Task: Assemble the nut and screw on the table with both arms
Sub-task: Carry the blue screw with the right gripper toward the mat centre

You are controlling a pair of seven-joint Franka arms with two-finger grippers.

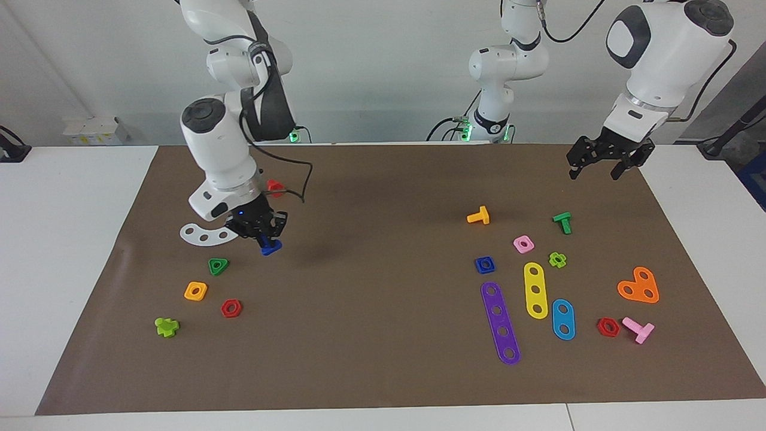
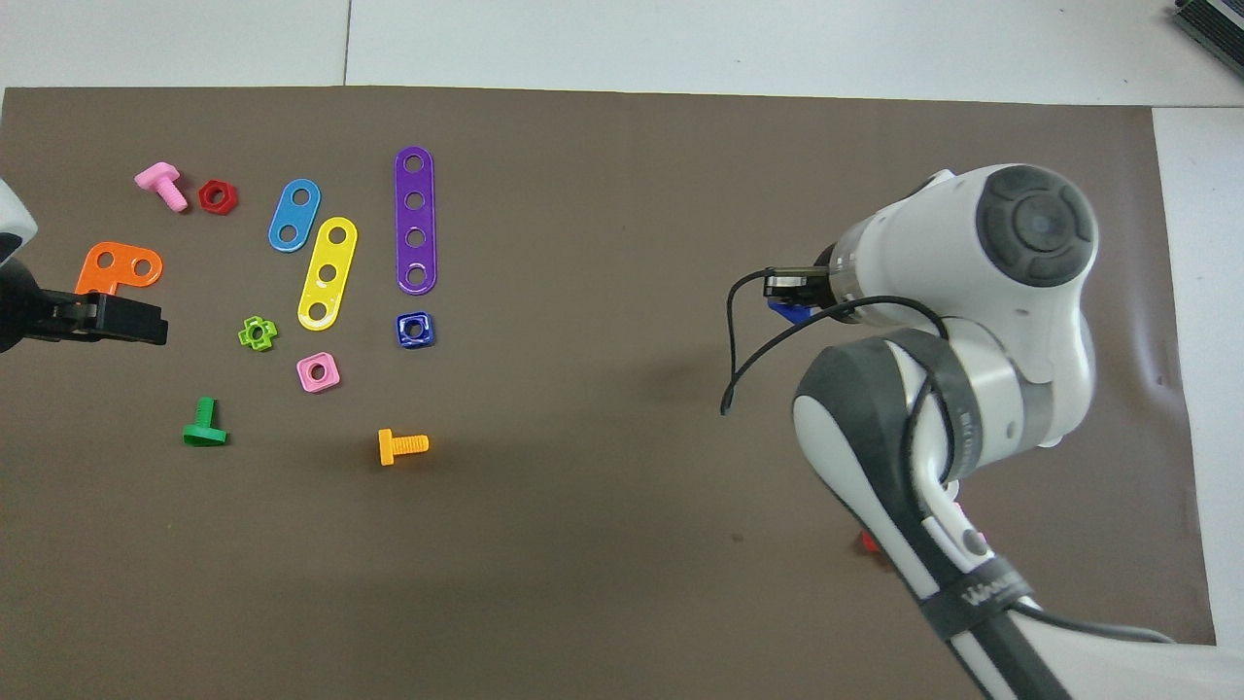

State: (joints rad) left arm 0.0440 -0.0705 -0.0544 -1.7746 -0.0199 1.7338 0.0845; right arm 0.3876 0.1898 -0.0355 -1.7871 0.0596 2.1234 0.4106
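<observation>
Right gripper (image 1: 266, 234): I see it left of centre in the facing view, raised over the brown mat, jaws clenched on the small dark blue plastic screw (image 1: 270, 247).
Screw: it hangs from those jaws, clear of the mat; in the overhead view only a blue sliver (image 2: 789, 309) shows under the wrist, right of centre.
Left gripper (image 1: 603, 166): I have it waiting at the upper right of the facing view, over the mat's edge, jaws released and holding nothing.
Nut: the small dark blue plastic square nut (image 1: 485, 264) lies flat on the mat, right of centre in the facing view, just above the tip of the long purple four-hole strip (image 1: 500, 322).
Table (image 1: 66, 251): white top, mostly covered by the brown mat (image 1: 371, 287).
</observation>
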